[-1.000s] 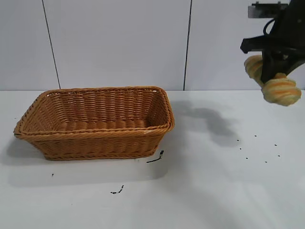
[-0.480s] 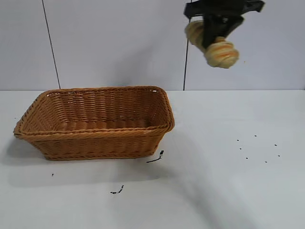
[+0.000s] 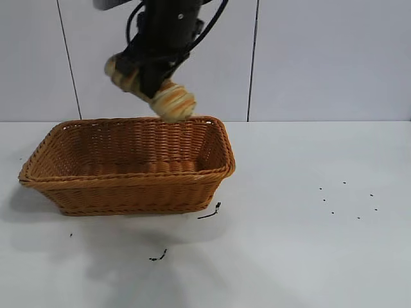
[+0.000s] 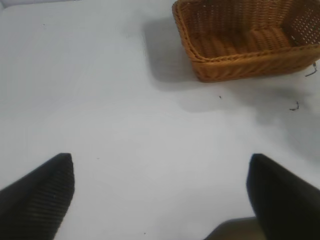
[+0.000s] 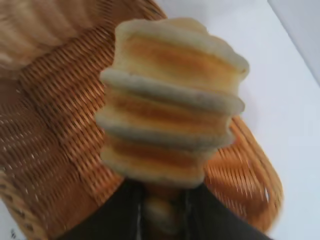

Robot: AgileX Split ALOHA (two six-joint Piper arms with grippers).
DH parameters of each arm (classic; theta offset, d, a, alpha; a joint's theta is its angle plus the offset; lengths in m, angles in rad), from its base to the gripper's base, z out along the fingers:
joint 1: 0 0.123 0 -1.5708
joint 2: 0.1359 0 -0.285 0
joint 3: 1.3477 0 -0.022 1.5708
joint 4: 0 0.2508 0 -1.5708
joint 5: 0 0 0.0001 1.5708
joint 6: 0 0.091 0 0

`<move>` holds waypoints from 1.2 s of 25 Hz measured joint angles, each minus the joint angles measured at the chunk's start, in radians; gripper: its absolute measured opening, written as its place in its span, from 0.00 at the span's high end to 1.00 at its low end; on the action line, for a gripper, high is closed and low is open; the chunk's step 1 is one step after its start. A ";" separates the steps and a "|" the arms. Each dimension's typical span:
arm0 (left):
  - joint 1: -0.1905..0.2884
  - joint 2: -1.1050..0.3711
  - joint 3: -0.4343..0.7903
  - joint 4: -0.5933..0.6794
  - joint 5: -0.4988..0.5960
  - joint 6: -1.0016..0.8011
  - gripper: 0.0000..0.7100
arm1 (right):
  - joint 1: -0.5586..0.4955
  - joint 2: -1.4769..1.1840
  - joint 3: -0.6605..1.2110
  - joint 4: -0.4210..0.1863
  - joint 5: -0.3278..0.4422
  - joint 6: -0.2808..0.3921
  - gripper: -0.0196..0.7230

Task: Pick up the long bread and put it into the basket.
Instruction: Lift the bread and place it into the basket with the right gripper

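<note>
The long bread (image 3: 172,102), a tan loaf with orange-brown ridges, hangs tilted in the air over the back of the basket (image 3: 128,174). My right gripper (image 3: 153,82) is shut on the loaf's middle, so both ends stick out. In the right wrist view the loaf (image 5: 170,105) fills the middle, with the right gripper (image 5: 162,200) clamped on it and the basket's woven inside (image 5: 55,125) below. My left gripper (image 4: 160,200) is open and empty over bare table, away from the basket (image 4: 240,55); it does not show in the exterior view.
The white table (image 3: 308,256) carries small black scraps in front of the basket (image 3: 209,213) (image 3: 158,256) and scattered specks to the right (image 3: 347,199). A pale panelled wall stands behind.
My right arm has carried the bread from the far right, up and across to the left, and now holds it lower, above the basket. The basket has not moved.
</note>
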 joint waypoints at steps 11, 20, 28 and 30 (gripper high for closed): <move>0.000 0.000 0.000 0.000 0.000 0.000 0.02 | -0.008 0.111 0.000 0.082 -0.061 -0.084 0.82; 0.000 0.000 0.000 0.000 0.000 0.000 0.02 | -0.050 0.110 0.000 0.104 -0.063 -0.043 0.30; 0.000 0.000 0.000 0.000 0.000 0.000 0.02 | -0.058 0.045 0.000 0.115 -0.054 -0.036 0.22; 0.000 0.000 0.000 0.000 0.000 0.000 0.02 | -0.058 0.025 -0.002 0.138 -0.038 -0.033 0.22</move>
